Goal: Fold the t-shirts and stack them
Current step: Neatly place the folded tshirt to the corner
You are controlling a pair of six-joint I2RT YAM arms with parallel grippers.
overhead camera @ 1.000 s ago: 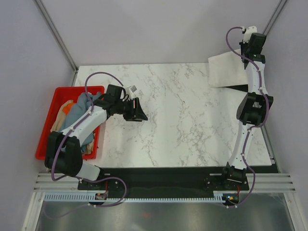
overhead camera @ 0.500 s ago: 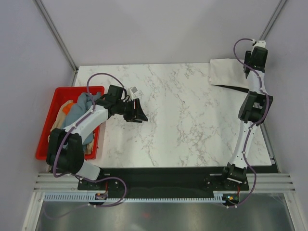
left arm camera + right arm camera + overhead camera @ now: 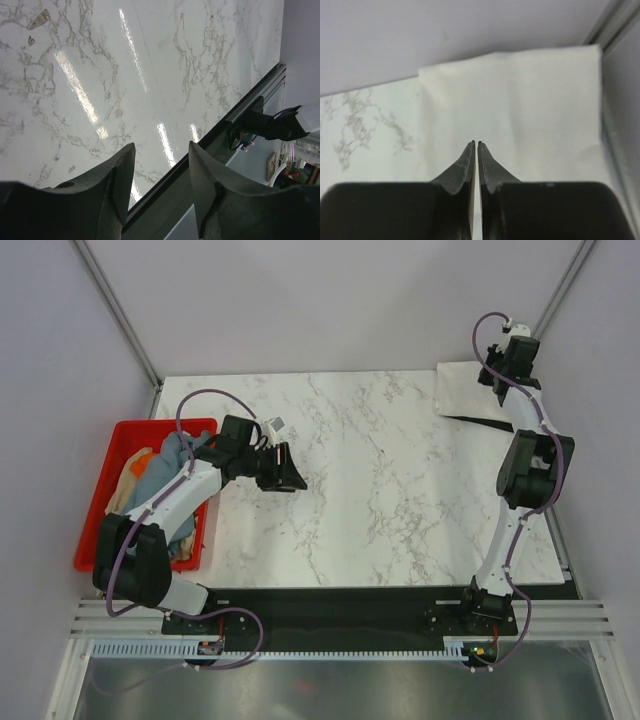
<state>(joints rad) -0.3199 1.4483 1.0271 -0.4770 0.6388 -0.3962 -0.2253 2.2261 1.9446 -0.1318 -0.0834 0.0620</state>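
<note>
A folded cream-white t-shirt (image 3: 461,388) lies flat at the table's far right corner, with a dark edge of a black t-shirt (image 3: 488,422) showing under it. My right gripper (image 3: 507,368) is shut and empty, its tips (image 3: 476,143) well above the cream t-shirt (image 3: 520,100). My left gripper (image 3: 293,478) is open and empty, above the bare marble at the left (image 3: 161,145). Grey-blue (image 3: 172,453) and orange-tan (image 3: 130,477) t-shirts lie piled in the red crate.
The red plastic crate (image 3: 105,512) stands off the table's left edge beside my left arm. Grey walls and a metal frame post (image 3: 560,285) close in behind the far right corner. The black base rail (image 3: 340,602) runs along the near edge.
The cream t-shirt, raised and draped a second ago, now lies flat in the corner. My right wrist swung right, then back left above it. The left arm barely moved.
</note>
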